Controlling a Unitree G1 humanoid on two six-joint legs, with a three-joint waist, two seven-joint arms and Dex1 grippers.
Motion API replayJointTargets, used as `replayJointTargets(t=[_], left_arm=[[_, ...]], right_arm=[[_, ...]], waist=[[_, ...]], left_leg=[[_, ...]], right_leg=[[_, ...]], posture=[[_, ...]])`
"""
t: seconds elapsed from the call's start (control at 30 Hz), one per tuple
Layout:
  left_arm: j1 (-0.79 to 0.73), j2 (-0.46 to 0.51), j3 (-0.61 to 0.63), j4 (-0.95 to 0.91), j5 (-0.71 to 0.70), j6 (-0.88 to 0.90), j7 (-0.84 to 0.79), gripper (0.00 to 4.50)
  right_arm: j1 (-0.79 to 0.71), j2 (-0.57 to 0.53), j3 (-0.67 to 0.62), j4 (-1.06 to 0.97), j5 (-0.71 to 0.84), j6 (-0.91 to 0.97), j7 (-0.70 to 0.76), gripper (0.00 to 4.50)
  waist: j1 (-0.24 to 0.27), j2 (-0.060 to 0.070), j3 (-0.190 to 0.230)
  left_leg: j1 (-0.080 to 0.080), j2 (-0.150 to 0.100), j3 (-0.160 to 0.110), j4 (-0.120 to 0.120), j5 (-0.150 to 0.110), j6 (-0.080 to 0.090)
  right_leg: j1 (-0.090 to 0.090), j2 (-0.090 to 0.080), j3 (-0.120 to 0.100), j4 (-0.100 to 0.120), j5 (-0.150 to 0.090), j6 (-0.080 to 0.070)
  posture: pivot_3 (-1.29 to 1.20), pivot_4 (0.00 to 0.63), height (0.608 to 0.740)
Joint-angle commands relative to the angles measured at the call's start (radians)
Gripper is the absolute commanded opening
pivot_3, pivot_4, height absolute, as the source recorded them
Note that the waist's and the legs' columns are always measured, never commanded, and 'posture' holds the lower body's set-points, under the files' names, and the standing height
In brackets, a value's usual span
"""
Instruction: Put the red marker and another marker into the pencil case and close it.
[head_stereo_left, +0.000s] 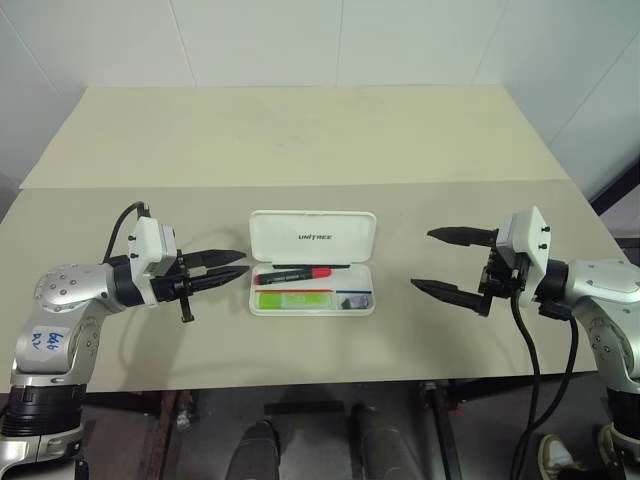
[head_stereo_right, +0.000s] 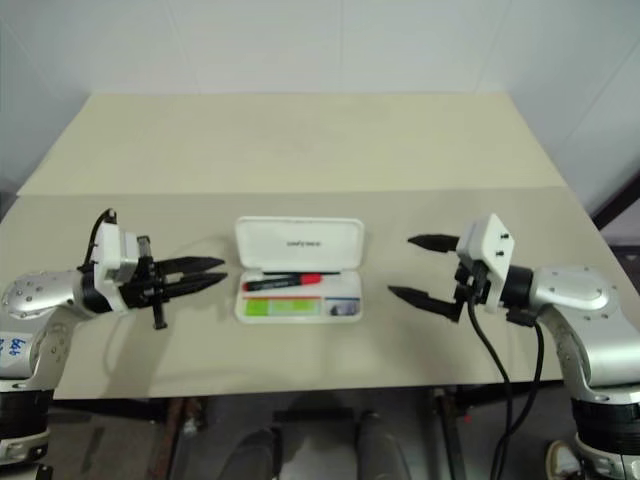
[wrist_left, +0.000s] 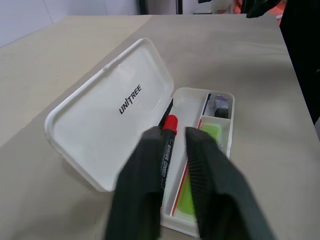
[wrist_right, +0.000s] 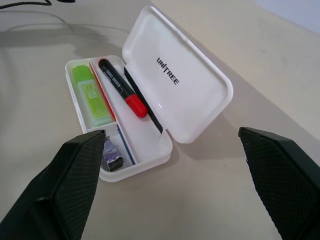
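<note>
- Pencil case (head_stereo_left: 312, 262) lies open at the middle of a beige table (head_stereo_left: 300, 140), its white lid, marked "UNITREE", tipped back away from the robot.
- Inside, the red marker (wrist_right: 122, 87) rests in the long compartment next to the hinge, its red cap pointing toward the robot's right.
- A light-green highlighter (wrist_right: 91, 95) lies in the front compartment, with a small purple object (wrist_right: 112, 157) in the little compartment beside it.
- At the case's left, the left gripper (head_stereo_left: 238, 262) hangs clear of it, fingers drawn nearly together and holding nothing.
- At the case's right and well apart from it, the right gripper (head_stereo_left: 446, 262) hovers with its fingers spread wide, empty.
</note>
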Motion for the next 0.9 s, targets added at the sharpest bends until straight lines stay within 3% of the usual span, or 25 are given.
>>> replayJointTargets(t=[0.03,0.27,0.5,0.73,0.9], left_arm=[[-0.020,-0.023,0.028,0.001,-0.025,-0.015,0.031,0.05],[-0.158,-0.153,0.121,0.110,-0.043,0.022,0.308,0.05],[-0.251,-0.178,0.054,0.273,0.060,0.056,0.424,0.05],[-0.262,-0.177,0.042,0.299,0.070,0.055,0.437,0.05],[-0.336,-0.219,-0.080,0.419,0.087,0.080,0.300,0.05]], right_arm=[[-0.009,-0.004,-0.001,-0.038,0.013,-0.018,-0.022,4.50],[-0.014,0.002,0.021,-0.027,0.005,-0.029,-0.042,4.50],[-0.033,0.013,0.047,-0.030,0.006,-0.036,-0.066,4.50],[-0.032,0.008,0.053,-0.029,0.009,-0.042,-0.072,4.50],[-0.044,0.029,0.065,-0.049,0.016,-0.031,-0.102,4.50]], waist=[[0.001,0.000,0.000],[0.006,0.000,0.000],[0.004,0.000,0.000],[0.005,0.000,0.000],[0.018,0.000,0.000]], left_leg=[[0.000,0.000,0.000,0.000,0.000,0.000],[0.000,0.000,-0.001,0.001,0.000,0.000],[0.000,0.000,0.000,0.003,0.000,0.000],[0.000,0.000,-0.001,0.002,0.000,0.000],[0.000,-0.001,-0.001,0.003,0.000,0.000]], right_leg=[[0.000,0.000,0.000,0.000,0.000,0.000],[0.001,0.000,0.000,0.000,0.002,0.003],[0.002,0.000,0.000,0.000,0.003,0.005],[0.002,0.000,0.000,0.000,0.004,0.007],[0.002,0.000,0.000,-0.001,0.003,0.006]], posture=[[0.00,0.150,0.740],[0.00,0.150,0.740],[0.00,0.150,0.740],[0.00,0.150,0.740],[0.00,0.150,0.740]])
